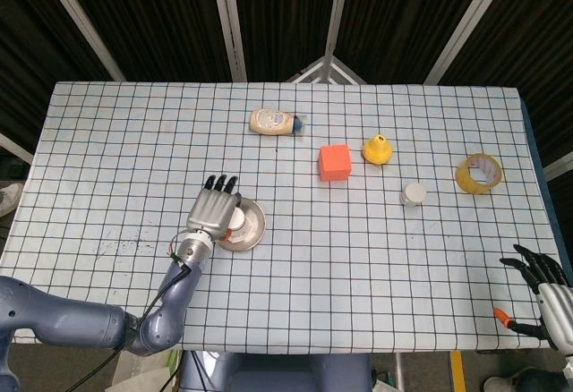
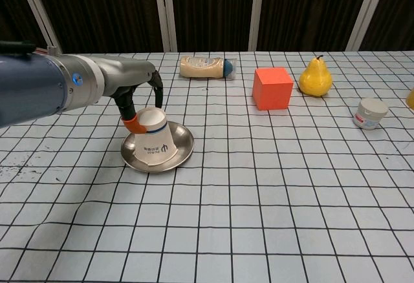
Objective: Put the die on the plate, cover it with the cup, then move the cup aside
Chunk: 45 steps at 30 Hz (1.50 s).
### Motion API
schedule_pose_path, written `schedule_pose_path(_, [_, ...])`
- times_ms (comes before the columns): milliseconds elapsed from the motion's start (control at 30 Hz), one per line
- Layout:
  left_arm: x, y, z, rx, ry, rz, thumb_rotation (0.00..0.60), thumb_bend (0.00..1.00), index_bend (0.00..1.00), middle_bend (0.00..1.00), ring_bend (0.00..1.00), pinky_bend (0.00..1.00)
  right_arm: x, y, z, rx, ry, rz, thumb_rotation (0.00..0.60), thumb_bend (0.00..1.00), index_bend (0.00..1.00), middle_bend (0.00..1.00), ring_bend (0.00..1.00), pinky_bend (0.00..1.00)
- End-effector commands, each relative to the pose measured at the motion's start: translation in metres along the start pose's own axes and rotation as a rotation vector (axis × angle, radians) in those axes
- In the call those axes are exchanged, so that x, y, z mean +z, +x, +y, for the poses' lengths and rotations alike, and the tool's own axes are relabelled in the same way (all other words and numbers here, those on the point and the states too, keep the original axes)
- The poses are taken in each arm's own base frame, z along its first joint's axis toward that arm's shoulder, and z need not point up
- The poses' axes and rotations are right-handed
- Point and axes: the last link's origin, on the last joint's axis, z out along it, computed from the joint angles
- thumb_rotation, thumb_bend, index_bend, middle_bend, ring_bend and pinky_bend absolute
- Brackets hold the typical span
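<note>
Gripped the cup [image 2: 152, 142] with the left hand [image 1: 210, 210], mouth down on the plate [image 2: 181, 152], likely to hide the die. Could not see the die at all; most likely under the cup. Wrapped fingers around the cup's top, ready to lift it off and set it aside. Saw the right hand [image 1: 542, 289] far off by the near corner, fingers spread, holding nothing, out of the way. Counted one cup, one plate, one bottle [image 2: 206, 67], one block [image 2: 272, 88], one pear [image 2: 315, 78], one jar [image 2: 370, 113], one tape [image 1: 478, 174].

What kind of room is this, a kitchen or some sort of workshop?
Probably a robot test lab: a checked tablecloth holding unrelated props like an orange cube and a tape roll, with dark slatted panels behind.
</note>
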Motion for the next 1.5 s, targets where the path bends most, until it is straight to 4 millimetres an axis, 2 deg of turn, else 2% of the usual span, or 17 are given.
schedule_pose_path(33, [0.005, -0.004, 0.009, 0.024, -0.030, 0.026, 0.600, 0.52, 0.51, 0.04, 0.00, 0.00, 0.000, 0.001, 0.000, 0.002, 0.000, 0.003, 0.600, 0.23, 0.23, 0.09, 0.09, 0.00])
schedule_pose_path(267, [0.010, -0.014, 0.031, 0.028, -0.096, 0.078, 0.600, 0.52, 0.50, 0.04, 0.00, 0.00, 0.000, 0.001, 0.001, 0.002, -0.002, -0.001, 0.600, 0.23, 0.23, 0.09, 0.09, 0.00])
schedule_pose_path(467, [0.010, -0.017, 0.037, 0.017, -0.120, 0.110, 0.600, 0.52, 0.50, 0.04, 0.00, 0.00, 0.000, 0.000, -0.001, 0.001, 0.003, -0.004, 0.600, 0.23, 0.23, 0.09, 0.09, 0.00])
schedule_pose_path(667, [0.003, -0.021, 0.026, -0.044, -0.116, 0.032, 0.600, 0.52, 0.52, 0.04, 0.00, 0.00, -0.001, 0.001, -0.001, 0.001, 0.003, -0.003, 0.600, 0.23, 0.23, 0.09, 0.09, 0.00])
schedule_pose_path(1133, [-0.007, -0.016, -0.029, -0.060, -0.052, -0.030, 0.600, 0.53, 0.54, 0.05, 0.00, 0.00, -0.001, 0.001, 0.000, 0.005, -0.005, -0.003, 0.600, 0.23, 0.23, 0.09, 0.09, 0.00])
schedule_pose_path(1300, [-0.003, -0.017, -0.033, -0.074, -0.049, 0.000, 0.600, 0.53, 0.54, 0.05, 0.00, 0.00, 0.000, -0.001, -0.001, 0.005, -0.003, -0.009, 0.600, 0.23, 0.23, 0.09, 0.09, 0.00])
schedule_pose_path(1500, [0.005, -0.015, -0.026, -0.083, -0.064, 0.069, 0.600, 0.53, 0.54, 0.05, 0.00, 0.00, 0.000, -0.003, 0.000, 0.004, -0.008, -0.016, 0.600, 0.23, 0.23, 0.09, 0.09, 0.00])
